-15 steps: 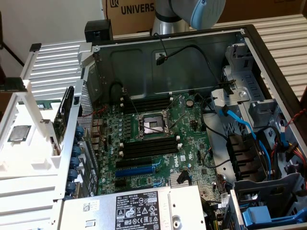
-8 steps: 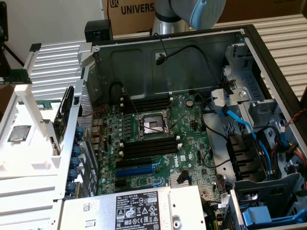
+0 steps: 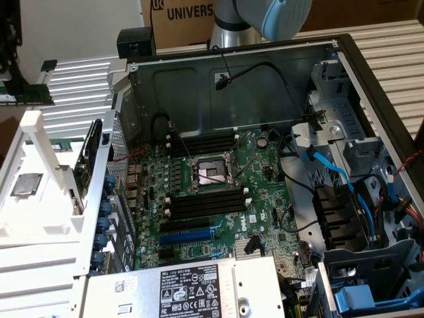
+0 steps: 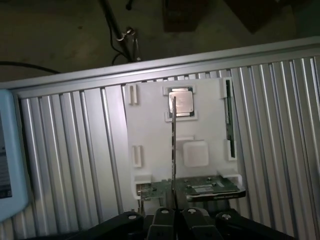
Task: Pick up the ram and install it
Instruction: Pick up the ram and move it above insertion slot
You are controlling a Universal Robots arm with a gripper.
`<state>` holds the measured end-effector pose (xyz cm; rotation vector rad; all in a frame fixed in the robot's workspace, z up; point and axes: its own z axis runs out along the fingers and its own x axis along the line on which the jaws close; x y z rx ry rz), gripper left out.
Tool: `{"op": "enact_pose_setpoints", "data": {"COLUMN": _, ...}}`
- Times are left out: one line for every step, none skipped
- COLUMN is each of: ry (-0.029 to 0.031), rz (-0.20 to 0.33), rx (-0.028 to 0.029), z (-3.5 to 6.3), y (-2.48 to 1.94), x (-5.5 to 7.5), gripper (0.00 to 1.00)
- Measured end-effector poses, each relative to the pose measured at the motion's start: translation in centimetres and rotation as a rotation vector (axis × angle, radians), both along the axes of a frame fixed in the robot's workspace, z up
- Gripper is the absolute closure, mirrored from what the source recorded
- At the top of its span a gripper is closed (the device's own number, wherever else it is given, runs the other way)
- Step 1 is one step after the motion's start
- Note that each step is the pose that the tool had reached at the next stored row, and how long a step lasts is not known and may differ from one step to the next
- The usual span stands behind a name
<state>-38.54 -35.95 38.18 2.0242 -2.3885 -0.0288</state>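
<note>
over the white tray [image 4: 150,130], the gripper [image 4: 173,219] has its fingers [image 4: 163,220] pinched nearly together on the ram [image 4: 173,150], which sticks out edge-on with its tip in front of the cpu [image 4: 180,102]. looks like the carry stage imo. i'd hold the stick square with no twisting, move slow, and aim it dead parallel with an empty black slot [image 3: 205,204] in the case.

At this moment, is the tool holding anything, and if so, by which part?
Yes. The tool grips the long, thin ram stick, seen edge-on, around its middle. The rest of the stick juts out over the white plastic tray.
</note>
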Motion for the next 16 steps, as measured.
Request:
{"op": "enact_pose_setpoints", "data": {"ry": -0.0005, "rz": 0.000, "rx": 0.0001, "z": -0.01, "y": 0.15, "x": 0.2, "gripper": 0.88}}
{"op": "enact_pose_setpoints", "data": {"ry": -0.0007, "rz": 0.000, "rx": 0.0000, "z": 0.01, "y": 0.30, "x": 0.5, "gripper": 0.88}}
{"op": "enact_pose_setpoints", "data": {"ry": -0.0006, "rz": 0.000, "rx": -0.0001, "z": 0.03, "y": 0.42, "x": 0.7, "gripper": 0.88}}
{"op": "enact_pose_setpoints", "data": {"ry": -0.0007, "rz": 0.000, "rx": -0.0003, "z": 0.06, "y": 0.52, "x": 1.0, "gripper": 0.88}}
{"op": "enact_pose_setpoints", "data": {"ry": -0.0007, "rz": 0.000, "rx": -0.0005, "z": 0.11, "y": 0.61, "x": 1.2, "gripper": 0.88}}
{"op": "enact_pose_setpoints", "data": {"ry": -0.0008, "rz": 0.000, "rx": -0.0008, "z": 0.16, "y": 0.68, "x": 1.5, "gripper": 0.88}}
{"op": "enact_pose_setpoints", "data": {"ry": -0.0009, "rz": 0.000, "rx": -0.0011, "z": 0.23, "y": 0.74, "x": 1.8, "gripper": 0.88}}
{"op": "enact_pose_setpoints", "data": {"ry": -0.0008, "rz": 0.000, "rx": -0.0013, "z": 0.31, "y": 0.78, "x": 2.1, "gripper": 0.88}}
{"op": "enact_pose_setpoints", "data": {"ry": -0.0008, "rz": 0.000, "rx": -0.0016, "z": 0.38, "y": 0.80, "x": 2.3, "gripper": 0.88}}
{"op": "enact_pose_setpoints", "data": {"ry": -0.0008, "rz": 0.000, "rx": -0.0019, "z": 0.47, "y": 0.82, "x": 2.7, "gripper": 0.88}}
{"op": "enact_pose_setpoints", "data": {"ry": -0.0008, "rz": 0.000, "rx": -0.0021, "z": 0.54, "y": 0.82, "x": 3.0, "gripper": 0.88}}
{"op": "enact_pose_setpoints", "data": {"ry": -0.0008, "rz": 0.000, "rx": -0.0022, "z": 0.59, "y": 0.83, "x": 3.3, "gripper": 0.88}}
{"op": "enact_pose_setpoints", "data": {"ry": -0.0008, "rz": 0.000, "rx": -0.0025, "z": 0.66, "y": 0.84, "x": 3.6, "gripper": 0.88}}
{"op": "enact_pose_setpoints", "data": {"ry": -0.0007, "rz": 0.000, "rx": -0.0027, "z": 0.71, "y": 0.84, "x": 3.9, "gripper": 0.88}}
{"op": "enact_pose_setpoints", "data": {"ry": -0.0008, "rz": 0.000, "rx": -0.0029, "z": 0.77, "y": 0.85, "x": 4.2, "gripper": 0.88}}
{"op": "enact_pose_setpoints", "data": {"ry": -0.0008, "rz": 0.000, "rx": -0.0033, "z": 0.82, "y": 0.86, "x": 4.5, "gripper": 0.88}}
